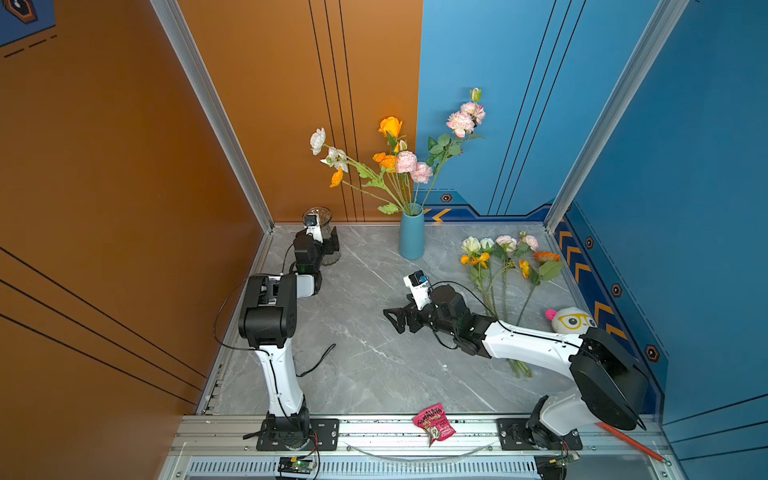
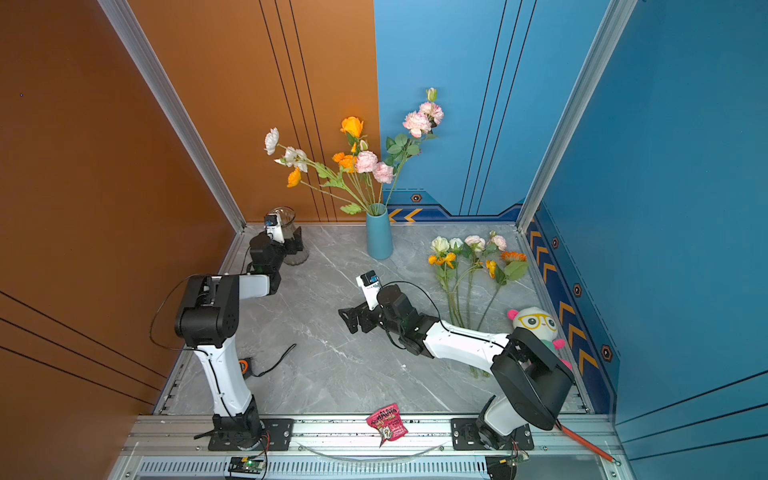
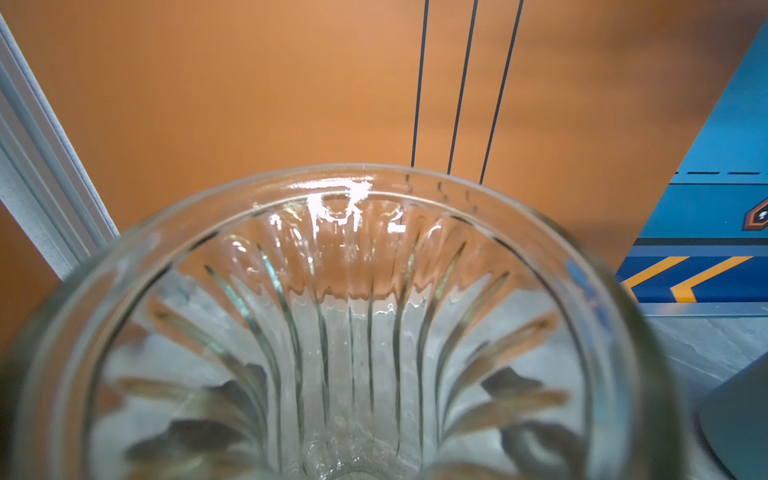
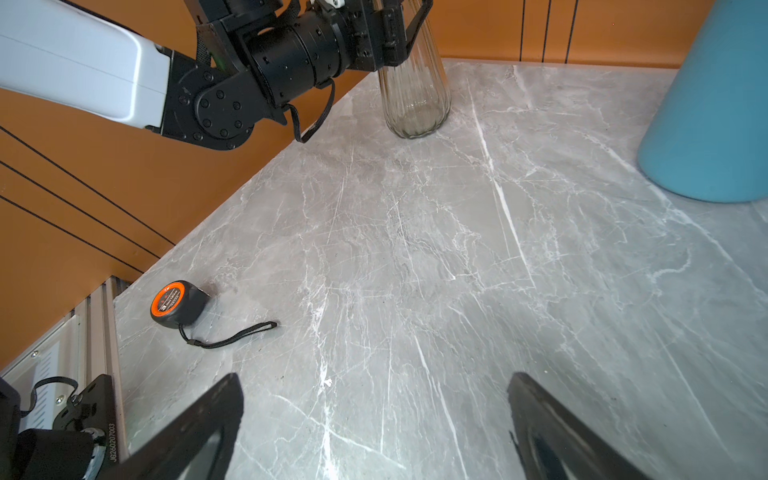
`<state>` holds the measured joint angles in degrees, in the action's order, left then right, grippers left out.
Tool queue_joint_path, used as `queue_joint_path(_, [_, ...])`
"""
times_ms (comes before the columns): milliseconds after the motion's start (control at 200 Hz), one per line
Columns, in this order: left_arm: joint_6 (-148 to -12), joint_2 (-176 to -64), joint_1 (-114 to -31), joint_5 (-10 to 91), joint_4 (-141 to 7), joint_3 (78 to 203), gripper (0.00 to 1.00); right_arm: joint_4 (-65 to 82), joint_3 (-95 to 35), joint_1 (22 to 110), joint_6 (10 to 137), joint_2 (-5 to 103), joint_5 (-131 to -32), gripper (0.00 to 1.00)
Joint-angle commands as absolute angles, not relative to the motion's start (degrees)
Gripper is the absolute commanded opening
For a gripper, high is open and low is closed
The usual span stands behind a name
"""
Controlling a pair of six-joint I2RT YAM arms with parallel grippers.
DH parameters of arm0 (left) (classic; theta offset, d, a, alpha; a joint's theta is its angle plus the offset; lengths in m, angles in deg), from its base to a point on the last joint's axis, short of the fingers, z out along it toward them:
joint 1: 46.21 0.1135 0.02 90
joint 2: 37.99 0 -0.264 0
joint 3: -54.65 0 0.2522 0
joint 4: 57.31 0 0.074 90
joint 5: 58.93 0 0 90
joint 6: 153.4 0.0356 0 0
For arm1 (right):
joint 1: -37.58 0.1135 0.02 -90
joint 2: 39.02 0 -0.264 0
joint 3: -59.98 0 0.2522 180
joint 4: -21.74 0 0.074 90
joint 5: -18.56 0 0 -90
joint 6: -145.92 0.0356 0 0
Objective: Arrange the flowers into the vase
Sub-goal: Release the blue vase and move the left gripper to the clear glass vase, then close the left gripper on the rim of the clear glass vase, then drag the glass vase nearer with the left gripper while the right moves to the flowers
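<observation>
A blue vase at the back middle holds several tall flowers with white, orange and pink blooms. More flowers lie flat on the table at the right, and the right arm crosses over their stems. A clear ribbed glass vase stands empty in the back left corner. My left gripper is closing round its upper part. My right gripper hangs open and empty over the table's middle.
A tape measure with a strap lies near the left arm's base. A pink snack packet and a red pencil rest on the front rail. A plush toy sits at the right wall. Walls close three sides.
</observation>
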<state>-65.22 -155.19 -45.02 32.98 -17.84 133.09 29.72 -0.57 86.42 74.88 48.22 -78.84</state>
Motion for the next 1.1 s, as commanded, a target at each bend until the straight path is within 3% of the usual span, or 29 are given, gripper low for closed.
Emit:
queue_joint_path(0, [-65.03,-156.7,-44.72,31.37,-14.05,134.13,0.81,31.44,-1.85,85.98,75.12,49.56,-80.08,1.0])
queue_joint_path(365, [-66.26,-157.28,-44.64,34.31,1.04,129.69,0.49,30.86,-2.07,85.59,75.17,50.28,-80.98,1.0])
queue_joint_path(561, [-67.39,-153.37,-45.22,35.89,5.34,126.99,0.38,29.8,-1.08,86.0,75.39,47.86,-80.42,1.0])
queue_joint_path(836, [-67.95,-141.9,-50.07,37.76,2.88,120.83,0.29,27.0,1.88,88.16,75.69,40.12,-76.73,1.0])
queue_joint_path(1091, [-67.59,-133.48,-60.38,38.2,1.17,113.57,0.28,17.06,7.79,89.8,78.79,27.78,-67.92,1.0])
